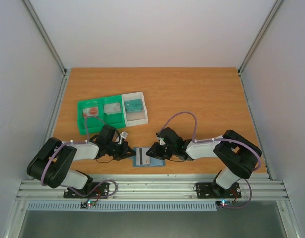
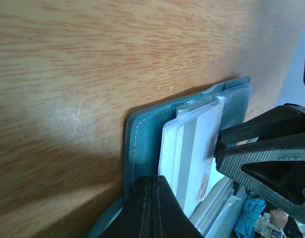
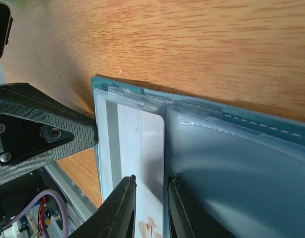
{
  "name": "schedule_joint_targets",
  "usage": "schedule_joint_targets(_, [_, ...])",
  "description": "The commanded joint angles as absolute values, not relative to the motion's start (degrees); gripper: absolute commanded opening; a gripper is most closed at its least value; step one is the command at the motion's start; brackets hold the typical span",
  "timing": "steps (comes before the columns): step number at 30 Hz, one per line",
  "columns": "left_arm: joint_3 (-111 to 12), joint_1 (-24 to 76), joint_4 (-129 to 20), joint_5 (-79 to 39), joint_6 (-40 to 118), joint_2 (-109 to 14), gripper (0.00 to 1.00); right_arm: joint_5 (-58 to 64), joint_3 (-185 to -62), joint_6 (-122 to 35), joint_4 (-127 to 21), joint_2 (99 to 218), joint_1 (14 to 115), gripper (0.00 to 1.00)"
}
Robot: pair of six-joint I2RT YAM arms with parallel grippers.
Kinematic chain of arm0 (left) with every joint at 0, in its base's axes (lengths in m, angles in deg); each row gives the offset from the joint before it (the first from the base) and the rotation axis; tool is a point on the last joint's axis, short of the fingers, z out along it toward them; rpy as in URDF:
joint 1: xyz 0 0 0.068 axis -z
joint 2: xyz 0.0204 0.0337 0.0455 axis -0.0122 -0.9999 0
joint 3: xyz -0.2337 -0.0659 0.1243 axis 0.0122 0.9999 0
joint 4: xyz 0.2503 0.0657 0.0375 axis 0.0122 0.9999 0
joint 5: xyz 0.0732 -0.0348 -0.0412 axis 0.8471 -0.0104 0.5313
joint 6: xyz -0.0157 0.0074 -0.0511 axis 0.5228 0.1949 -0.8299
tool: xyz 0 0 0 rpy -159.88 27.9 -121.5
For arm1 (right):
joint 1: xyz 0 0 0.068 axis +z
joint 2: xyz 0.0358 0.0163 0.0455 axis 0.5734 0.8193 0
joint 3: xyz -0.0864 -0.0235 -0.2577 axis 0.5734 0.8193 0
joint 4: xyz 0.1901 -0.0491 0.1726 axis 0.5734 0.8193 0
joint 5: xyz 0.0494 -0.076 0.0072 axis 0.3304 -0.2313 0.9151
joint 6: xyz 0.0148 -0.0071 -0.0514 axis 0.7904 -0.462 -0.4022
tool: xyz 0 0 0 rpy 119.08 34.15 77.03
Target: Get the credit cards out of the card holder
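On tabletop [image 1: 192, 94]: open card holder [image 1: 149, 157]; left hand [image 2: 152, 181] pressed together at its edge; right hand [image 3: 151, 179] slightly spread over pale credit card [image 3: 142, 144].

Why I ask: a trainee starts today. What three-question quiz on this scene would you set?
1. True or false: the card holder lies inside the green tray.
2. Fill in: the left gripper, at the holder's edge, is ____.
3. Whose fingers stand slightly apart over the white card? A) left gripper B) right gripper C) neither

Key: 1 false, it lies on the table between the two arms; 2 shut; 3 B.
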State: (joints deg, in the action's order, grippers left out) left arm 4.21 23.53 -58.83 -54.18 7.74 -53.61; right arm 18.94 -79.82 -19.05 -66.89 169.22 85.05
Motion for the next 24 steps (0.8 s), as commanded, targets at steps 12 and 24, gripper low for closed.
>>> schedule_joint_targets(12, [5.57,23.56,-58.0,-48.45,7.96,-54.5,0.01,18.88,-80.07,-19.05,-67.19,171.09,84.73,0.01])
schedule_joint_targets(24, [4.88,23.56,-58.26,-48.2,7.74,-55.2,0.01,11.48,-82.02,-27.55,-51.5,159.94,84.78,0.01])
